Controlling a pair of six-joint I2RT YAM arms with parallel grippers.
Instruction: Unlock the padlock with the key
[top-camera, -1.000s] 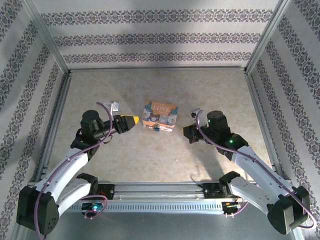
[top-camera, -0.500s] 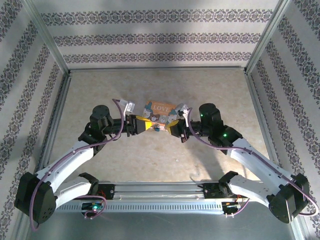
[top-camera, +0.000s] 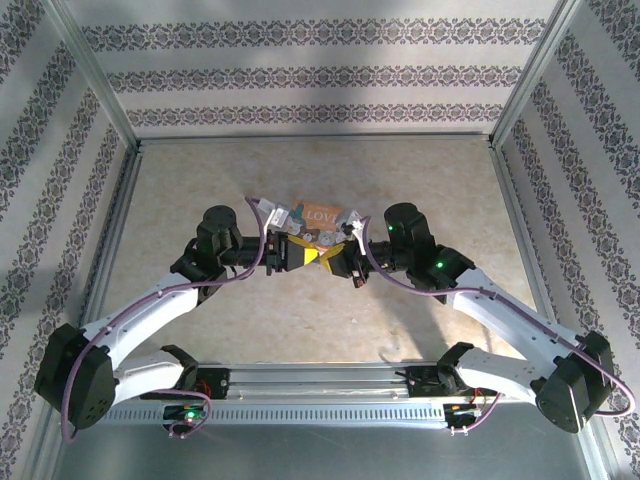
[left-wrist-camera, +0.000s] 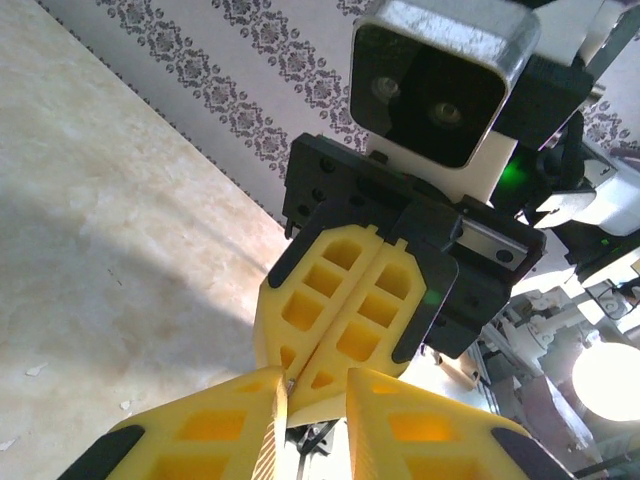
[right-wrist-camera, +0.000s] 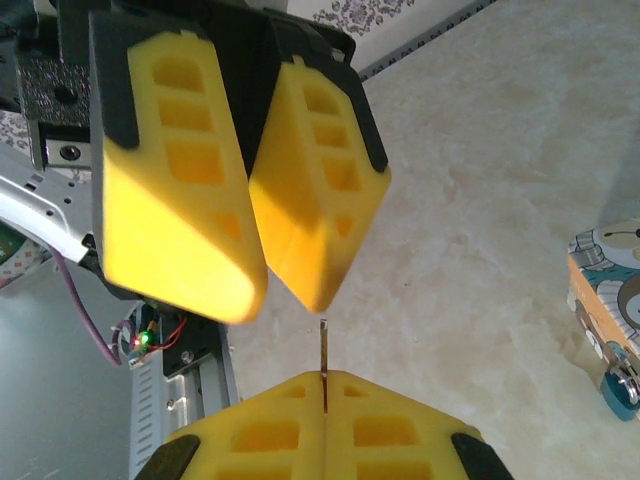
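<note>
Right pincer (right-wrist-camera: 325, 383) pinching key (right-wrist-camera: 324, 348), long axis straight out from its grip, tip toward spread left pincer (right-wrist-camera: 278, 297)

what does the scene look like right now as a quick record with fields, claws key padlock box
left claw: open, tips facing the right claw
right claw: shut on the key
key: thin sliver sticking out of the right claw's tips, pointing toward the left claw
padlock: at the edge of the box, apart from both claws
box: on the table, just behind where the claws meet
</note>
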